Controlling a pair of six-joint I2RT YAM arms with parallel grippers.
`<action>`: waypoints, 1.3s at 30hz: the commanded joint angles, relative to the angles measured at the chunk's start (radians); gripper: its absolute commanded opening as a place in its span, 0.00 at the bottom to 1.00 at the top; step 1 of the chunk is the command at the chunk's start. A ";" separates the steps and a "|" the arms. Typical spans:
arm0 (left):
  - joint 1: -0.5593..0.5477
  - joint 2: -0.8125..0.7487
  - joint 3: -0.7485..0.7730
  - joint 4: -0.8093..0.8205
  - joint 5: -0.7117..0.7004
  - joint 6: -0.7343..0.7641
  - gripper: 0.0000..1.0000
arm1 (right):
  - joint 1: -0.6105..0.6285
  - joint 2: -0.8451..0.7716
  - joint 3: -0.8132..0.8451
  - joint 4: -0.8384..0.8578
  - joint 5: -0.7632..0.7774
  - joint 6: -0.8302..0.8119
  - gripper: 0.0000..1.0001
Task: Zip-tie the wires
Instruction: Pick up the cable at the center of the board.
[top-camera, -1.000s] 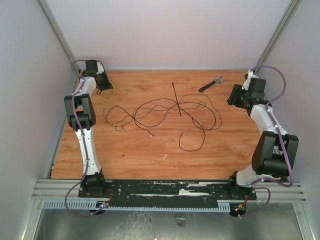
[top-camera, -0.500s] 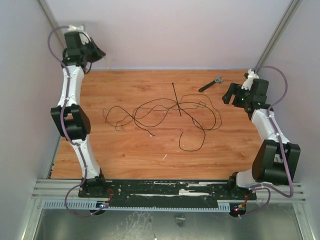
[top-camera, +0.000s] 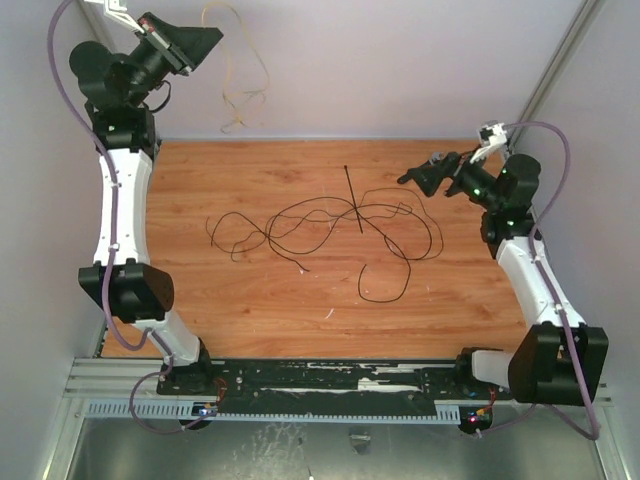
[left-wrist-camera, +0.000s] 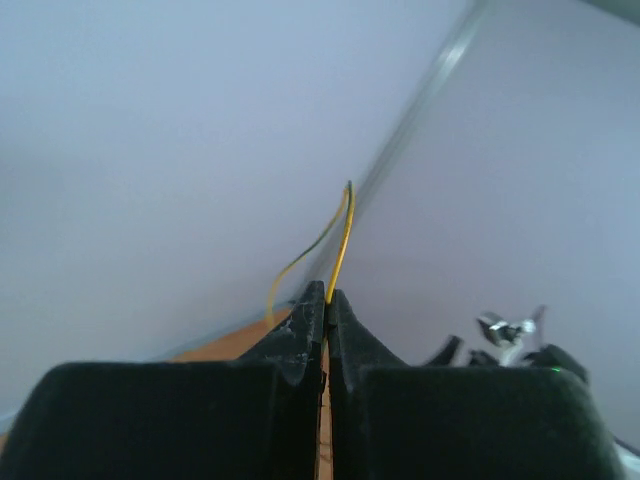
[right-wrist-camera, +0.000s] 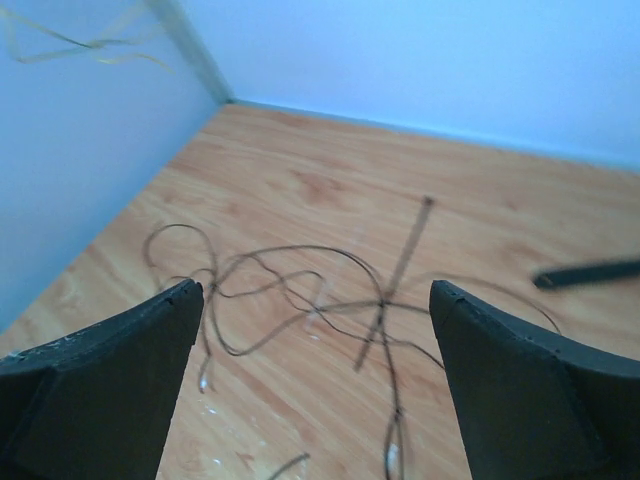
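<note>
The wires (top-camera: 300, 215) lie in loose dark loops across the middle of the wooden table and also show in the right wrist view (right-wrist-camera: 290, 280). The zip tie (top-camera: 353, 198), a short straight black strip, lies across them; the right wrist view shows it too (right-wrist-camera: 400, 275). My left gripper (top-camera: 205, 40) is raised high at the far left corner. It is shut on a thin yellow wire (left-wrist-camera: 343, 235) that dangles in front of the back wall (top-camera: 240, 95). My right gripper (top-camera: 420, 178) is open and empty above the table's far right, right of the wires (right-wrist-camera: 315, 290).
A dark-handled tool (right-wrist-camera: 590, 272) lies on the table at the far right, partly under my right gripper in the top view. White walls close in the table at the back and both sides. Bare wood (top-camera: 250, 300) lies in front of the wires.
My left arm has risen from the table's far left corner to high up the wall, lifting the yellow wire. My right gripper has swung left over the tool.
</note>
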 joint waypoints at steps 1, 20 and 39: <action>-0.007 -0.041 -0.066 0.423 0.146 -0.377 0.00 | 0.129 -0.077 -0.021 0.224 -0.055 0.050 0.98; -0.084 -0.075 -0.056 0.886 0.112 -0.867 0.01 | 0.499 -0.072 -0.153 0.414 0.037 -0.133 0.99; -0.096 -0.057 0.065 0.894 0.050 -0.944 0.02 | 0.778 0.236 -0.198 0.695 0.056 -0.374 0.99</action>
